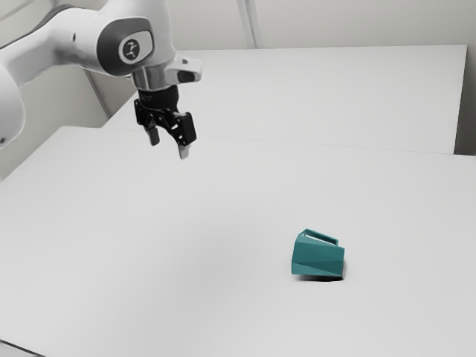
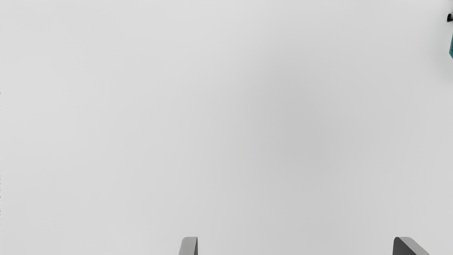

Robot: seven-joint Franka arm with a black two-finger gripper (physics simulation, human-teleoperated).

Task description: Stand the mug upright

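Observation:
A teal mug (image 1: 318,256) lies on its side on the white table, its handle on the upper side. High above the table, toward the exterior view's upper left and well apart from the mug, hangs my gripper (image 1: 169,148). In the wrist view the fingers of the gripper (image 2: 295,244) stand wide apart with nothing between them. A sliver of the mug (image 2: 451,49) shows at that view's edge, off to one side of the fingers; the rest of it is cut off there.
The white table (image 1: 186,245) extends beneath the arm and around the mug. Behind it, a second white surface (image 1: 312,97) reaches toward the pale walls. A dark-edged corner (image 1: 18,349) shows at the exterior view's lower left.

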